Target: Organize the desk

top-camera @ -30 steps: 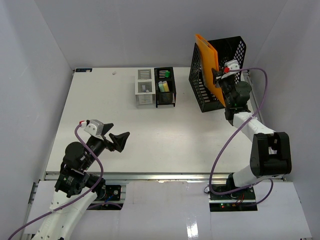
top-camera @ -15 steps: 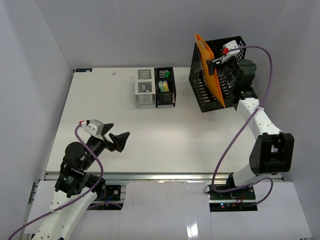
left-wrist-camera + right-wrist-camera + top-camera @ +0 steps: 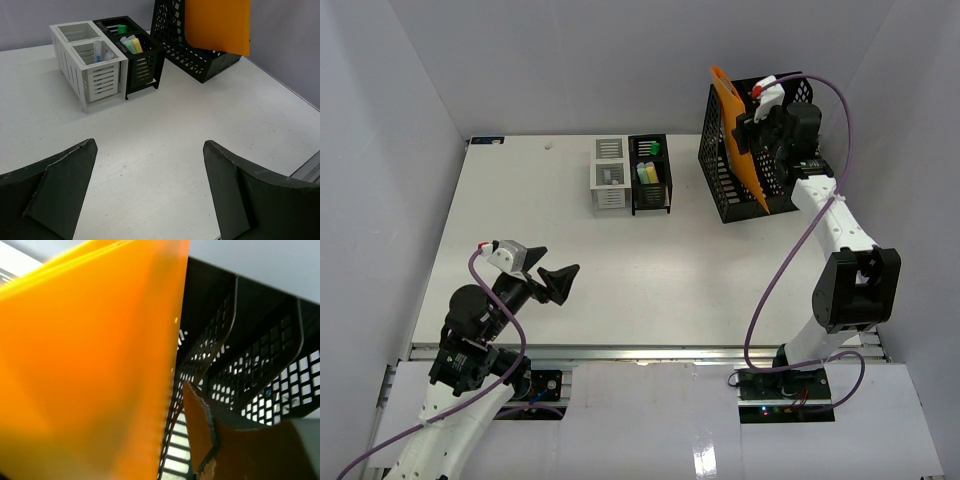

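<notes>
Noting the large flat white table [image 3: 620, 260] spread beneath both arms, white walls round it: rigid, fixed, nothing on it to grip, and its smooth top probably lets things slide. Right claw [image 3: 752, 126] is up at the thin orange plastic folder [image 3: 730, 105], which stands tilted in the black mesh file basket [image 3: 718, 175] at the far right corner. Wrist view shows one of its fingers [image 3: 220, 440] just beside the sheet, mesh showing between. The other finger is hidden, so I cannot tell whether it pinches the folder. Folder likely light, bendy, slick (best taken near the upper edge, flat across both faces). Left claw [image 3: 560, 280] hovers over the near left, spread wide, holding nothing. White slatted organiser [image 3: 610, 175] and black slatted organiser [image 3: 650, 175] sit side by side, far middle.
</notes>
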Robot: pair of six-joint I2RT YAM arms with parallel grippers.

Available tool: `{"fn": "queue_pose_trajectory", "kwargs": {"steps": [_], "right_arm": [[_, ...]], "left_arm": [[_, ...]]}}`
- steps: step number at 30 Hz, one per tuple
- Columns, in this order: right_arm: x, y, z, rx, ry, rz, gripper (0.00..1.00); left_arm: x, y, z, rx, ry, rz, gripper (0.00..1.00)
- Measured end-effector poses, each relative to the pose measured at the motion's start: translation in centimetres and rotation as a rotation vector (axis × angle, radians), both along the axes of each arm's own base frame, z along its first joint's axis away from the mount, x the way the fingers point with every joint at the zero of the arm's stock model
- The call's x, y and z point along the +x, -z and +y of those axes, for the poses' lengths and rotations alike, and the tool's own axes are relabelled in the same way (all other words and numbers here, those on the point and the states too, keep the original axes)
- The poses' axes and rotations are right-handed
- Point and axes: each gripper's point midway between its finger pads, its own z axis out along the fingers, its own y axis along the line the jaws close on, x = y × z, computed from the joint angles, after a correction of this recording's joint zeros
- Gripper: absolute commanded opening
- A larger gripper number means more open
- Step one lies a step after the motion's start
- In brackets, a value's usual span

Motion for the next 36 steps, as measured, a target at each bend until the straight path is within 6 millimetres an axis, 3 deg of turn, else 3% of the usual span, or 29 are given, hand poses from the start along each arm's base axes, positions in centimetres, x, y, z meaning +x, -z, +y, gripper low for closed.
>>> {"fn": "queue_pose_trajectory", "kwargs": {"steps": [3, 6, 18, 25, 36], "right_arm": [[-0.2, 0.6, 0.0, -0.012, -0.004, 0.027, 0.22], [-0.4, 1.0, 0.1, -0.021, -0.019, 0.046, 0.08], [-1.0, 0.4, -0.2, 0.024, -0.043, 0.0, 0.08], [-2.7, -1.2, -0.3, 0.088, -0.034, -0.107, 0.08], [-2.6, -4.1, -0.2, 0.166, -0.063, -0.296, 0.08]], "left_arm": [[0.0, 0.0, 0.0, 0.0, 0.002, 0.0, 0.98], [0.0, 0.0, -0.1, 0.0, 0.004, 0.0, 0.98], [-0.1, -0.1, -0.1, -0.002, 0.007, -0.004, 0.98], [-0.2, -0.1, -0.1, -0.002, 0.008, -0.005, 0.98], [-0.1, -0.1, -0.1, -0.002, 0.008, -0.004, 0.98]]}}
